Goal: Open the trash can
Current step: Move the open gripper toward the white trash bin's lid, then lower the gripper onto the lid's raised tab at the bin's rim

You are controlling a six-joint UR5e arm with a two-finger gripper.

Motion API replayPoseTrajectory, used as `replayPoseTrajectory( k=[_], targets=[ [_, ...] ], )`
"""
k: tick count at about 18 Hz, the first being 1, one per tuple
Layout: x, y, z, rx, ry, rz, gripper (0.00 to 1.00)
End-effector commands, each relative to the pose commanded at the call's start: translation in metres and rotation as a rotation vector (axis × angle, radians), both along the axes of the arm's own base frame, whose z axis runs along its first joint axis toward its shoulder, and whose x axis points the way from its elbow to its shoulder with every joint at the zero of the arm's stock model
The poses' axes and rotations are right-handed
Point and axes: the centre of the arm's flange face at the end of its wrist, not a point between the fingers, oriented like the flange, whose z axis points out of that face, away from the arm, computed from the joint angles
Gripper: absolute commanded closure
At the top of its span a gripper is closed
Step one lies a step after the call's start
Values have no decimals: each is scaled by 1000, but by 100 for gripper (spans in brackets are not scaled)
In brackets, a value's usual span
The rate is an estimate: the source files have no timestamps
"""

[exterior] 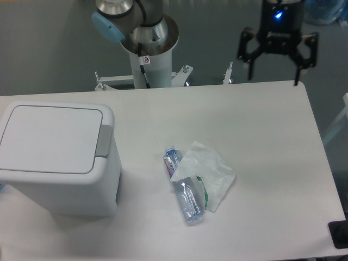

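Observation:
The trash can (57, 157) is a big white boxy bin at the table's left side. Its flat lid (49, 137) lies shut, and a grey push-button (104, 141) sits at the lid's right edge. My gripper (274, 73) hangs above the table's far right edge, far from the bin. It is open, its black fingers spread wide with nothing between them.
A clear plastic bottle (184, 191) lies on the table (272, 163) near the middle, next to a crumpled white plastic wrapper (209, 173). The arm's white base column (148, 60) stands behind the table's far edge. A dark object (339, 234) sits at the front right corner.

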Motion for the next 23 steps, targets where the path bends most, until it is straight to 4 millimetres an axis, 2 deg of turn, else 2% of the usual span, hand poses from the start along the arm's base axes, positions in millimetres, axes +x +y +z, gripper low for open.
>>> replayPoseTrajectory(
  k=[2, 6, 9, 14, 18, 23],
  targets=[
    [14, 17, -1, 18, -12, 14, 0],
    [43, 43, -28, 96, -27, 108, 0],
    [60, 65, -28, 158, -61, 192, 0],
    [88, 96, -32, 228, -217, 297, 0],
    [111, 119, -44, 227, -278, 262, 0],
    [130, 135, -52, 213, -304, 236, 0]
  ],
)
